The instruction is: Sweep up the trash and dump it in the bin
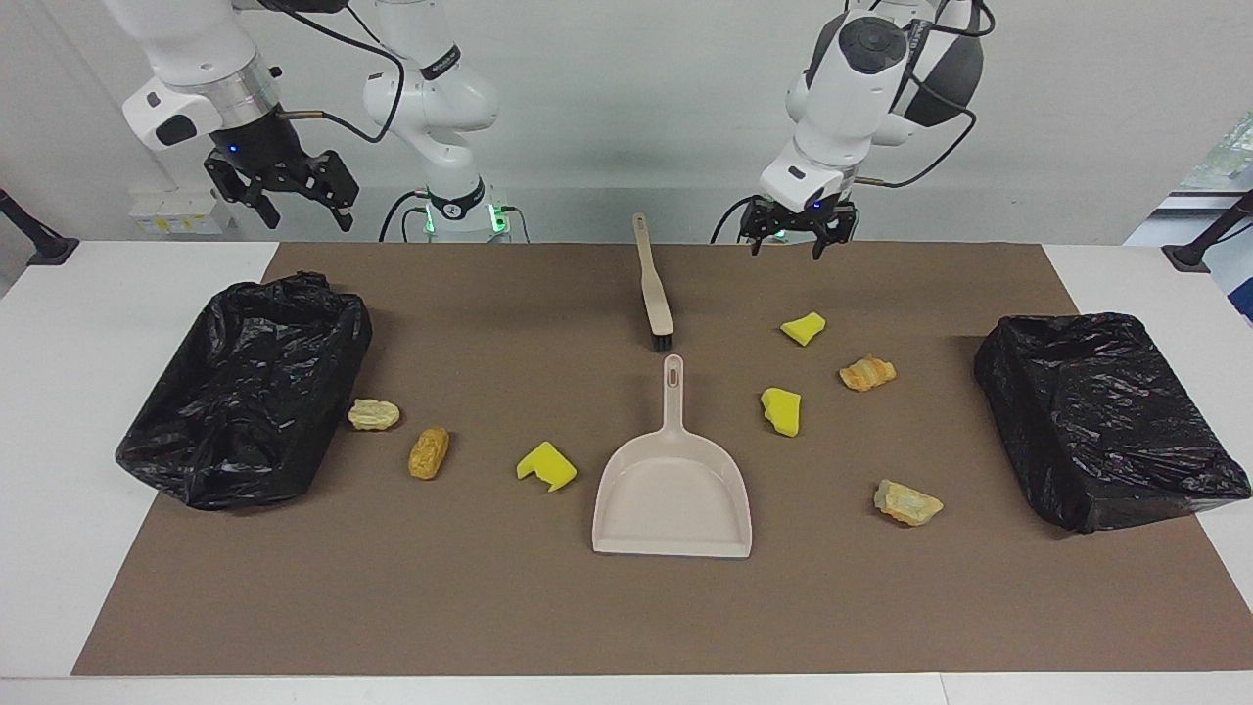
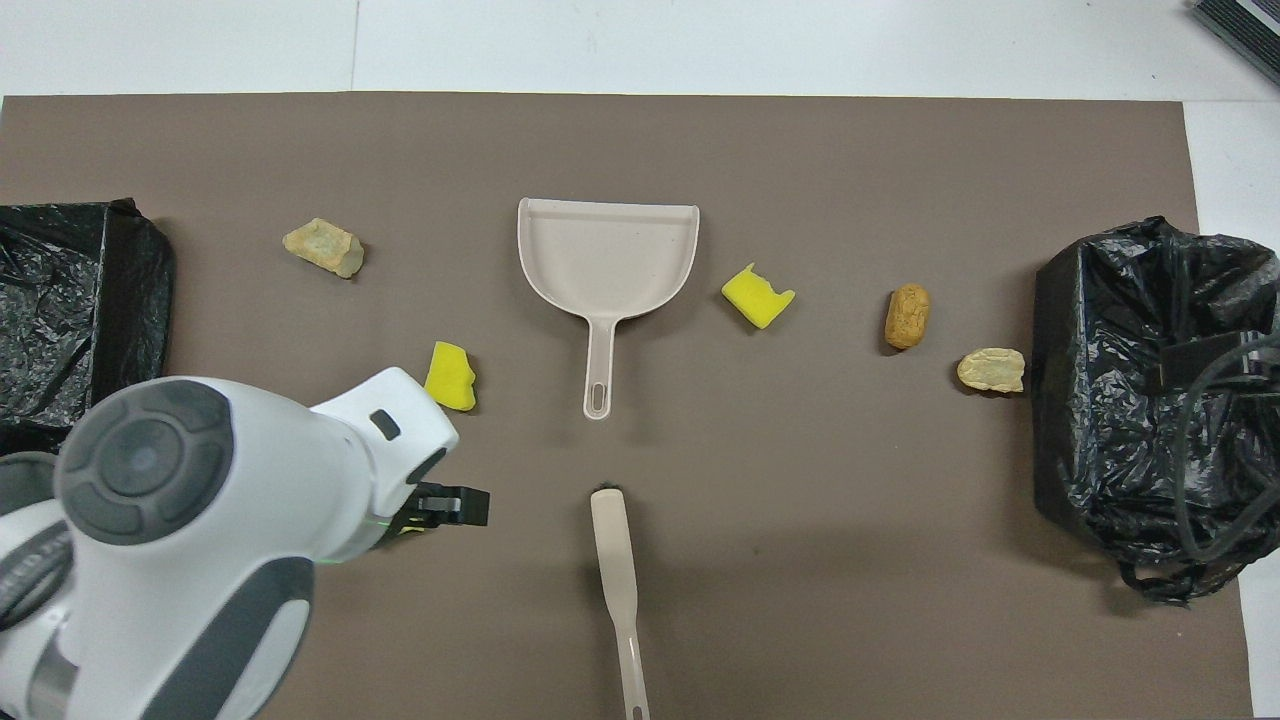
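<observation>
Trash lies scattered over the brown table mat point(image 1: 626, 617) in seven small pieces. Toward the right arm's end sit a pale cream crusty lump point(image 1: 373, 414) just beside the black bag-lined bin point(image 1: 245, 392), a tan bread-like lump point(image 1: 429, 452) and a notched yellow sponge chunk point(image 1: 546, 465). Toward the left arm's end lie a yellow sponge wedge point(image 1: 803, 328), an orange-striped crusty lump point(image 1: 867, 373), a yellow sponge block point(image 1: 781, 410) and a tan-grey crusty piece point(image 1: 907, 502), with a second black bag-lined bin point(image 1: 1101, 416) at that end of the mat.

Between the two groups the beige plastic dustpan point(image 1: 672, 490) lies flat, its handle pointing toward the robots; the beige long-handled brush point(image 1: 653, 284) lies nearer to the robots, bristle end close to the dustpan's handle tip but apart from it.

The left gripper point(image 1: 790, 240) hangs in the air with its wrist bent downward, fingers pointing at the mat well inside its robot-side edge, between the brush handle and the yellow sponge wedge (in the overhead view the arm's white body hides that wedge and the striped lump). Its jaws stand apart and it holds nothing.

The right gripper point(image 1: 289, 201) hangs high over the table's robot-side edge near its own bin, pointing almost straight down, jaws spread wide and empty.
</observation>
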`<state>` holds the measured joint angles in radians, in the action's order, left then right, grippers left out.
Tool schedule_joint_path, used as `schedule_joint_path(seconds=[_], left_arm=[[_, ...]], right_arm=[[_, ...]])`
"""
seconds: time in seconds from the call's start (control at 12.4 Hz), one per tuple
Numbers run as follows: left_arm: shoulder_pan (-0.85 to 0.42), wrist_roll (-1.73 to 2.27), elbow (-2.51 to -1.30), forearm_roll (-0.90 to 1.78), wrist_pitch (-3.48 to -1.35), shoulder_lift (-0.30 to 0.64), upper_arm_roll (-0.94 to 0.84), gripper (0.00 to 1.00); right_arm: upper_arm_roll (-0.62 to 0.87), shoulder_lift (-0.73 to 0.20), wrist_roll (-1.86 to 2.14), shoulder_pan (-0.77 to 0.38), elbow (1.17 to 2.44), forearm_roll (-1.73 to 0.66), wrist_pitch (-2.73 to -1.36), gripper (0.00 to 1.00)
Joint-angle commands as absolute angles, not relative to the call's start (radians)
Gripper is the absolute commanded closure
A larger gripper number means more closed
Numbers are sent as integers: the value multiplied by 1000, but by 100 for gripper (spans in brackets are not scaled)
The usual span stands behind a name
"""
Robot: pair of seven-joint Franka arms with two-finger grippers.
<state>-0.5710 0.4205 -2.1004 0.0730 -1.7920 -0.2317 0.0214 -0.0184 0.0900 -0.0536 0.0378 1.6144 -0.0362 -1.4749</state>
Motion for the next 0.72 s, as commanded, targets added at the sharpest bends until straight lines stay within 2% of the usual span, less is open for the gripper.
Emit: schedule_joint_path(seconds=[0.0,0.16,0.4,0.64], left_arm=[[-720,593,-2224,86,-1905,-273,41,0],[-819,662,-2279,86,-1986,-256,40,0],[-992,869,-2425,86,-2193,-236,40,0],[-1093,986,-2440,87,-2246,-170,38,0]], right_arm=[[-12,52,-159,-20,1615,-63,-1541,0],[-8,22,-227,-61,1618,-61,-1623,0],[-8,-31,-294,-110,1628,-61,-1707,0],[-8,-74,-380,-179,1652,-61,-1799,0]])
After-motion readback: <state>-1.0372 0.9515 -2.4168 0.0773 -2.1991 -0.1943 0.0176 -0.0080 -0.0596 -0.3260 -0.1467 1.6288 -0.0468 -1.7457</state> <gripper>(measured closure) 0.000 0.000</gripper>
